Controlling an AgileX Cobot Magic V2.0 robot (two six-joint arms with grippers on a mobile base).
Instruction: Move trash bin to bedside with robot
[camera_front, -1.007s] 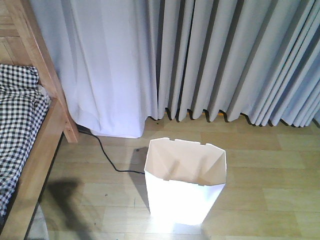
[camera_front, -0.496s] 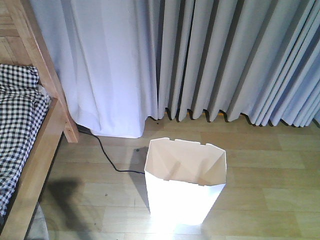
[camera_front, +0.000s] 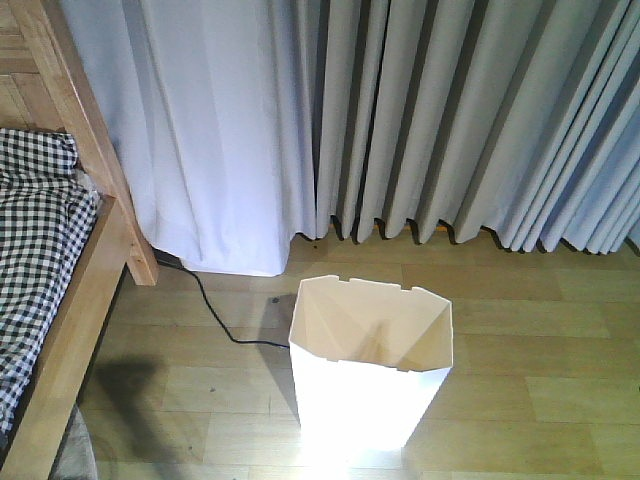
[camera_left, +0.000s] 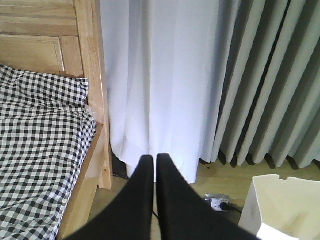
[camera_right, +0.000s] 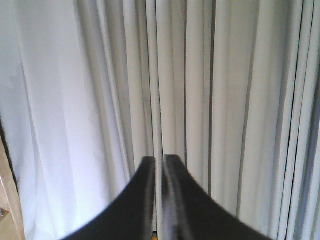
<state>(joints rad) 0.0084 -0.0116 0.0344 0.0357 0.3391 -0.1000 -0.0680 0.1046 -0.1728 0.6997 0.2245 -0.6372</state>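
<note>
The white trash bin (camera_front: 368, 390) stands upright on the wooden floor at the bottom centre of the front view, cream inside and empty; its corner (camera_left: 280, 205) shows at the lower right of the left wrist view. The bed (camera_front: 60, 320) with checked bedding (camera_left: 40, 140) and light wooden frame runs along the left, a floor gap apart from the bin. My left gripper (camera_left: 154, 159) is shut, holding nothing, pointing at the curtain beside the bed post. My right gripper (camera_right: 163, 159) is shut on nothing, facing the curtain. Neither gripper appears in the front view.
Grey-white curtains (camera_front: 400, 120) hang across the whole back. A black cable (camera_front: 215, 320) trails over the floor from under the curtain toward the bin. A floor socket (camera_left: 217, 202) with a plug sits between bed post and bin.
A thin shadow inside the bin has shifted slightly to the right. The bin, bed and view are otherwise unchanged.
</note>
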